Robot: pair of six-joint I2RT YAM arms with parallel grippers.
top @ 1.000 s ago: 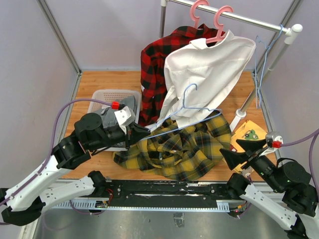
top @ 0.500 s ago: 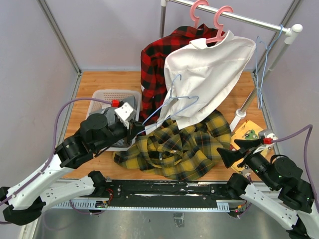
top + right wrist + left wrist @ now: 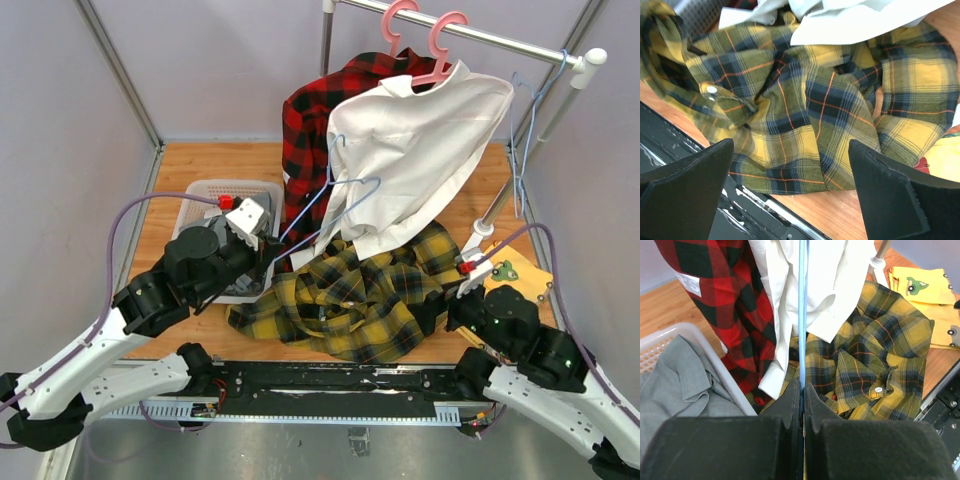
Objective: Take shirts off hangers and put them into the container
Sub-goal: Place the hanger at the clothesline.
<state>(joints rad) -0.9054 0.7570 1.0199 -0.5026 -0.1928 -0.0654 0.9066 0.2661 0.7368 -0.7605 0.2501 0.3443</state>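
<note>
My left claw (image 3: 802, 390) grips the bare hanger (image 3: 801, 290) to clear it away. My right claw (image 3: 790, 155) gapes over the yellow shirt (image 3: 790, 100), ready.

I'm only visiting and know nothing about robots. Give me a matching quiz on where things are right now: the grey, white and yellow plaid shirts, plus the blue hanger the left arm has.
Things:
1. grey shirt
2. white shirt
3. yellow-and-green plaid shirt
4. light-blue hanger by the left arm

Places:
A. crumpled on the wooden table
B. pinched in the shut left gripper
C. inside the white laundry basket
D. hanging on a pink hanger from the rail

Pairs: 1-C, 2-D, 3-A, 4-B
</note>
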